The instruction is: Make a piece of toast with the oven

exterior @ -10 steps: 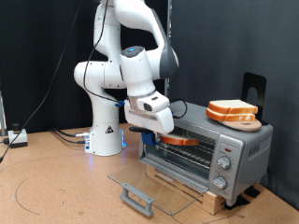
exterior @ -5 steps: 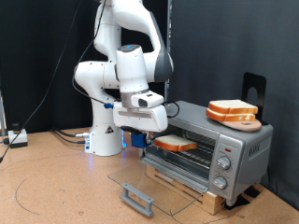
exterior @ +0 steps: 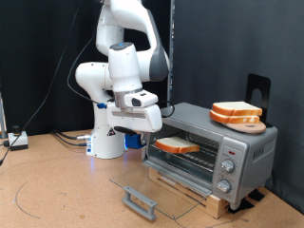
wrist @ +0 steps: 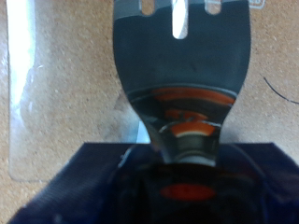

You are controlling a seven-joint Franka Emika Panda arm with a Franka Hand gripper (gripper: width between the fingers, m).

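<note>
The piece of toast (exterior: 177, 145) lies flat on the wire rack in the mouth of the oven (exterior: 214, 152), its front edge just inside the opening. My gripper (exterior: 141, 131) hangs just off the oven's side toward the exterior view's left, apart from the toast. In the wrist view a dark slotted spatula (wrist: 182, 65) sticks out from the hand over the cork floor, and the gripper is shut on its handle. The fingers themselves are hidden behind dark blue material (wrist: 103, 187).
The oven's glass door (exterior: 157, 185) lies folded down flat in front, with its grey bar handle (exterior: 141, 201) nearest the camera. A stack of bread slices on a round wooden board (exterior: 236, 115) sits on the oven's top. The robot's white base (exterior: 106, 138) stands behind.
The gripper has drawn back from the oven mouth toward the exterior view's left and slightly up. The toast stays behind on the rack, no longer covered by the hand.
</note>
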